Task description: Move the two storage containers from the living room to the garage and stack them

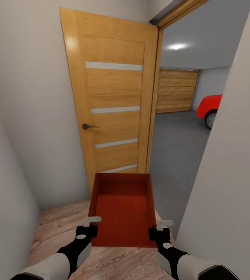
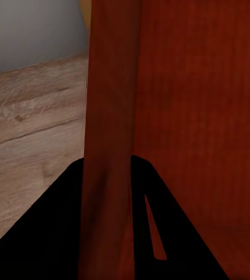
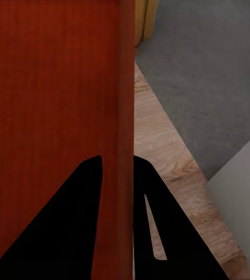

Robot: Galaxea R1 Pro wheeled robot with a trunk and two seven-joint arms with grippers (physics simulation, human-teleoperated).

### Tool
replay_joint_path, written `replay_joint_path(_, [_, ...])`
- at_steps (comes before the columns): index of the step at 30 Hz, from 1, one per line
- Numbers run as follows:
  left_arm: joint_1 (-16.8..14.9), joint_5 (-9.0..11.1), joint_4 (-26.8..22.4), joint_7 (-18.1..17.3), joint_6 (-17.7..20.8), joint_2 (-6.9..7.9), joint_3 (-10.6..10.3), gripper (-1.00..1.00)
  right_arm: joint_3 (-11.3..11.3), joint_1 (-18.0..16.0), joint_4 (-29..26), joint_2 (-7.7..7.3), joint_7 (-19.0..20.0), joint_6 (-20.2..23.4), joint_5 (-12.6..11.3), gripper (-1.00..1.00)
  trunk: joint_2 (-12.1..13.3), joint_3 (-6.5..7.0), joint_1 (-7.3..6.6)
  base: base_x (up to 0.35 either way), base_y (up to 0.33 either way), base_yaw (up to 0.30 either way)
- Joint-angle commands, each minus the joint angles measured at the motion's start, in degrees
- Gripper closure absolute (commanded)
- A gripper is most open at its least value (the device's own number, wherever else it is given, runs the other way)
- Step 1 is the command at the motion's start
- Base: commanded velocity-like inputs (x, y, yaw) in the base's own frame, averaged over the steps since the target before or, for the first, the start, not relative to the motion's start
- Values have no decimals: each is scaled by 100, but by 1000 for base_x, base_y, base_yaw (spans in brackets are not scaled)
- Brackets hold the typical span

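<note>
One orange-red storage container (image 1: 123,208) hangs in front of me between both arms, open side up, over the light wood plank floor (image 1: 58,225). My left gripper (image 1: 90,225) is shut on its left wall (image 2: 110,146), with one black finger on each side of the thin wall. My right gripper (image 1: 159,228) is shut on the right wall (image 3: 122,116) in the same way. Beyond the doorway lies the garage with its dark grey floor (image 1: 175,144). The second container is out of view.
An open wooden door (image 1: 113,105) with pale glass strips stands just ahead at the left of the doorway. White walls (image 1: 229,163) close in on both sides. In the garage a red car (image 1: 209,107) and a wooden garage door (image 1: 176,90) show.
</note>
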Motion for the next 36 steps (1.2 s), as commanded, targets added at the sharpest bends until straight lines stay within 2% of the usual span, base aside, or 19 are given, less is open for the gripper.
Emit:
replay_joint_path(1, [-8, 542, -17, 45, 7, 500, 231, 100, -223, -5, 1, -71, 10, 7, 149, 100, -5, -7, 2, 158, 295, -292])
replay_joint_path(16, [-7, 542, -42, 45, 7, 492, 231, 100, -224, -5, 2, -71, 13, 5, 149, 100, -5, -7, 2, 193, 290, -292])
replay_joint_path(36, [-8, 542, -50, 45, 7, 500, 231, 100, -224, -5, -1, -71, 8, 8, 149, 100, -5, -7, 2, 283, 220, -277])
